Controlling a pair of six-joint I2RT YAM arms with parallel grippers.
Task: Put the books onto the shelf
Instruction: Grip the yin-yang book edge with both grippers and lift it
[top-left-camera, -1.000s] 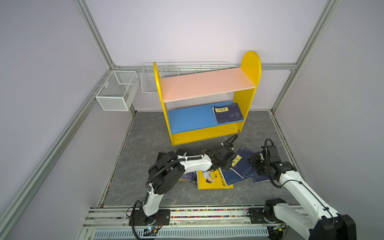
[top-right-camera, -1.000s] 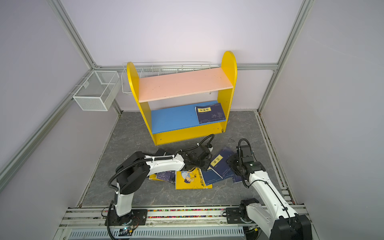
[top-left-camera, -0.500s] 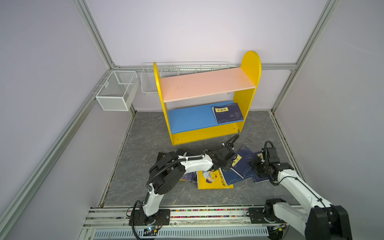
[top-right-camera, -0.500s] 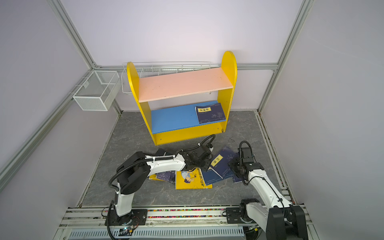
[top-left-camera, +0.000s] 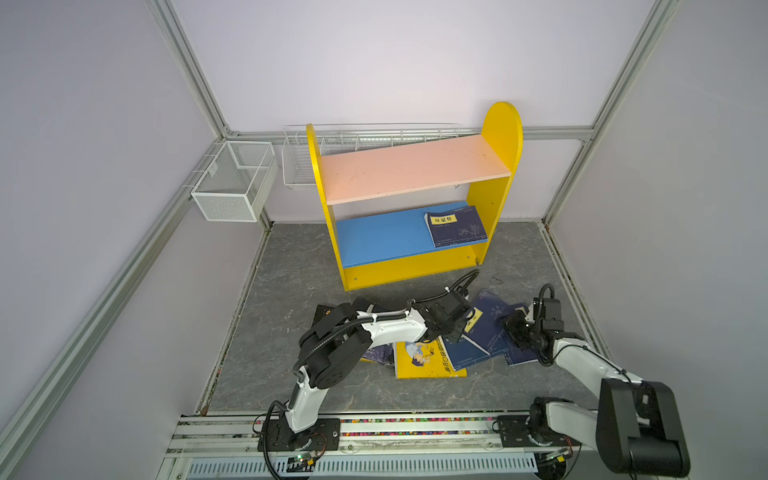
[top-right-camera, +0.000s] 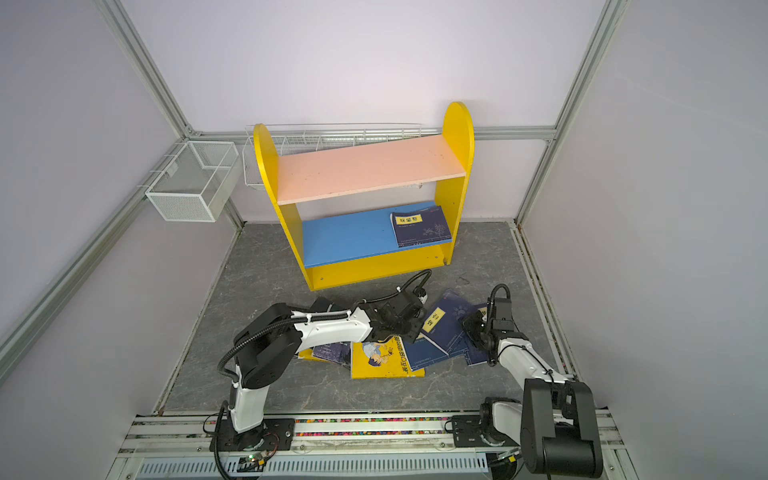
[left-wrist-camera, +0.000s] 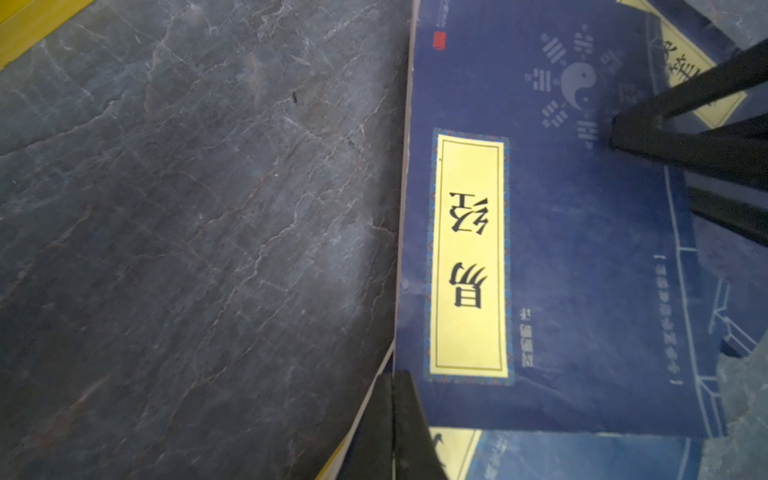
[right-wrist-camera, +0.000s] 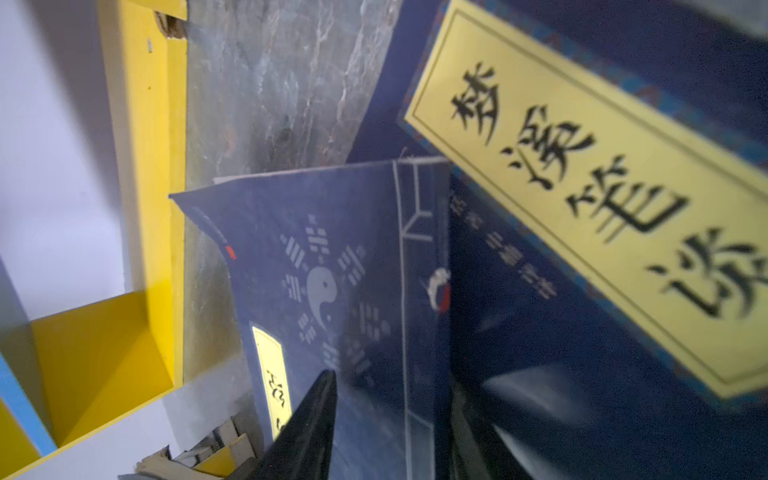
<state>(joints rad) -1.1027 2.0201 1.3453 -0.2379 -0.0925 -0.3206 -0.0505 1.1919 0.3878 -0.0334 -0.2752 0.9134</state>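
Note:
The shelf (top-left-camera: 415, 170) (top-right-camera: 365, 170) stands at the back, with one navy book (top-left-camera: 456, 226) (top-right-camera: 422, 226) flat on its blue board. Other books lie overlapping on the floor: a yellow cartoon one (top-left-camera: 424, 361) (top-right-camera: 382, 357) and navy ones (top-left-camera: 486, 328) (top-right-camera: 444, 328). My left gripper (top-left-camera: 459, 332) (left-wrist-camera: 392, 415) is shut, its tip at the corner of a navy book with a yin-yang cover (left-wrist-camera: 582, 249) (right-wrist-camera: 332, 249). My right gripper (top-left-camera: 509, 328) (right-wrist-camera: 395, 382) has its jaws apart over that book's far edge; its fingers (left-wrist-camera: 685, 145) show in the left wrist view.
Two white wire baskets (top-left-camera: 235, 183) (top-left-camera: 299, 166) hang on the back-left walls. A black book (top-left-camera: 322, 311) and a navy one (top-left-camera: 378, 353) lie partly under the left arm. The arm rail (top-left-camera: 374, 428) runs along the front; walls close both sides.
The right arm has dropped lower and its jaws have narrowed over the navy books. The left arm and the books have stayed where they were.

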